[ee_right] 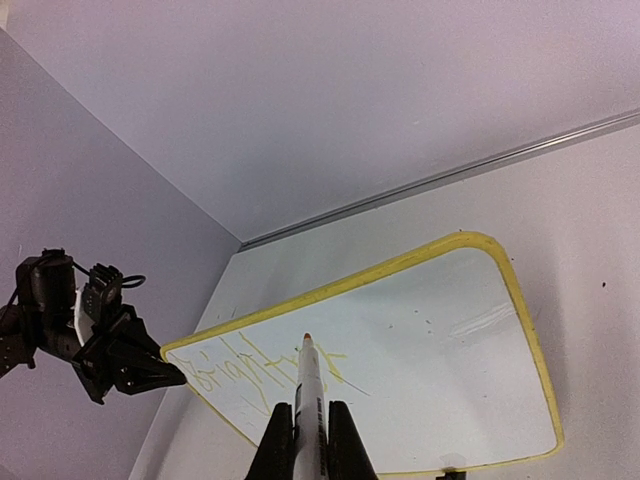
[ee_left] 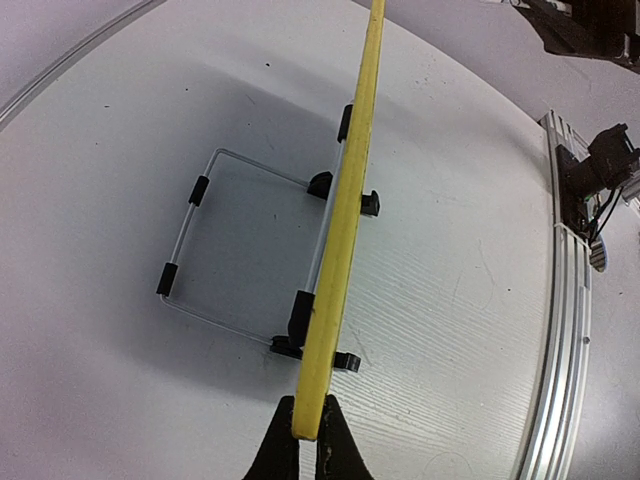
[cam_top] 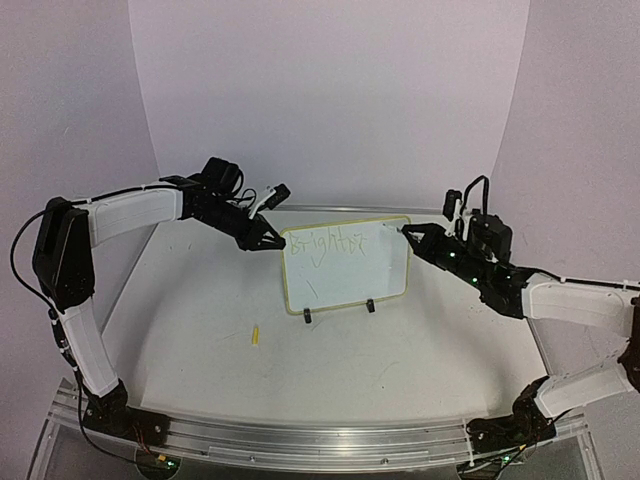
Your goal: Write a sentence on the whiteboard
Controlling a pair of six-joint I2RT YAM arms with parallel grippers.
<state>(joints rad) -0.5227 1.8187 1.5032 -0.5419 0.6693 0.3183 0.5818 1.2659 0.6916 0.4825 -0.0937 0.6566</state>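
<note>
1. Locate the whiteboard point(cam_top: 345, 265) near the middle of the tabletop point(cam_top: 190, 310), between the two arms. It stands on its long edge, with its white face toward the arm bases.
2. Check the support. Two black clip feet point(cam_top: 307, 317) grip the lower edge, and a wire stand point(ee_left: 225, 245) rests on the tabletop behind the board.
3. Check the left claw point(ee_left: 307, 440). Its fingers are closed together on the yellow rim point(ee_left: 345, 220) at the board's left edge, near the upper corner. In the left wrist view you see the board edge-on, running straight away from the fingers.
4. Check the right claw point(ee_right: 308, 420). It is clamped on a marker point(ee_right: 306, 385), which points at the board's face from the right side.
5. Read the sentence point(cam_top: 322, 245). You find faint yellowish handwriting in the upper left of the face, beginning "Bright". The later letters are too faint to read.
6. Note the marker tip: it sits at the right end of the writing. You cannot tell whether it touches the face.
7. Note a small yellow object point(cam_top: 255, 335) lying on the tabletop, in front of the board and to its left, apart from it.
</note>
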